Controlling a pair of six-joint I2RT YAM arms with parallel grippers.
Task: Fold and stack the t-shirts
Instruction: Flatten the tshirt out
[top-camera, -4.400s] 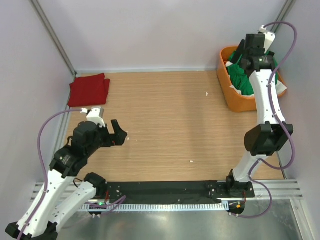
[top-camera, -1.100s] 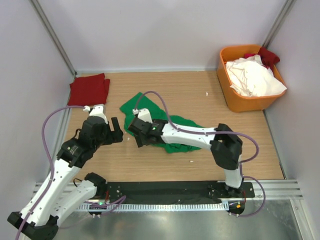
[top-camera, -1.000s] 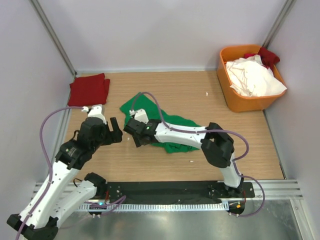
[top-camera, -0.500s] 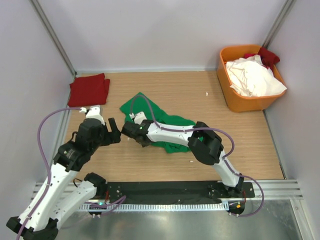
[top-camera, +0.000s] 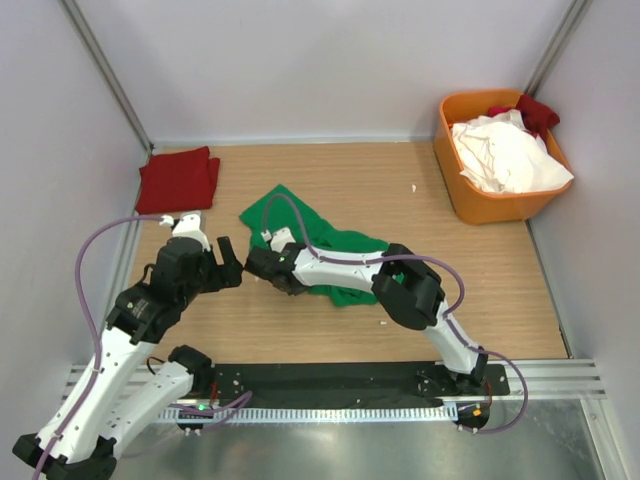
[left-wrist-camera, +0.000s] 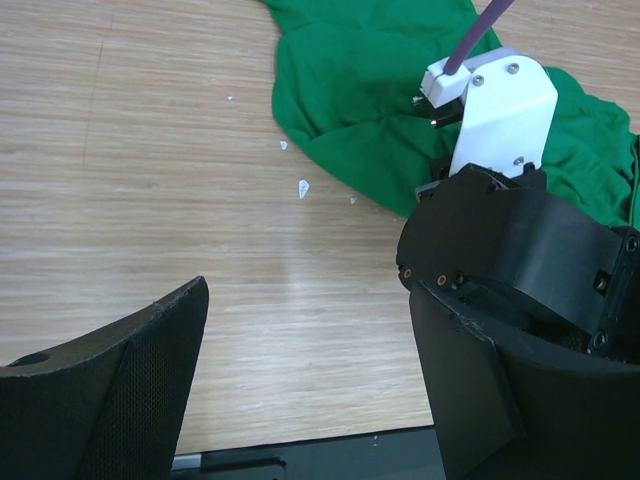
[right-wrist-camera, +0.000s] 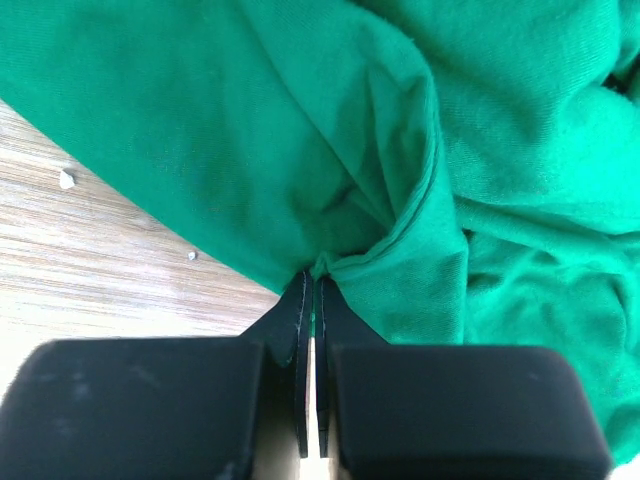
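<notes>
While two white-and-black robot arms reach over a wooden table, one green shirt lies crumpled and spread near the middle-left of the tabletop.

The right arm stretches low across the shirt toward the left. The right gripper sits at the shirt's near-left edge. Seen from the right wrist, the right gripper has its two black fingers pressed together, and a small fold of the green shirt is pinched between the tips. Folds fan out from the pinch.

The left gripper is just beside the right one, on its left. Seen from the left wrist, the left gripper has its two fingers spread wide, with bare wood between them. The right arm's black and white wrist sits close to the right-hand finger, and the green shirt lies beyond it.

One red shirt lies folded flat in the far-left corner, well apart from the green one.

One orange bin stands at the far right. It holds a heap of white cloth; how many white shirts make it up cannot be told. One dark red cloth shows at the bin's far rim.

A few tiny white specks dot the wood near the green shirt.
</notes>
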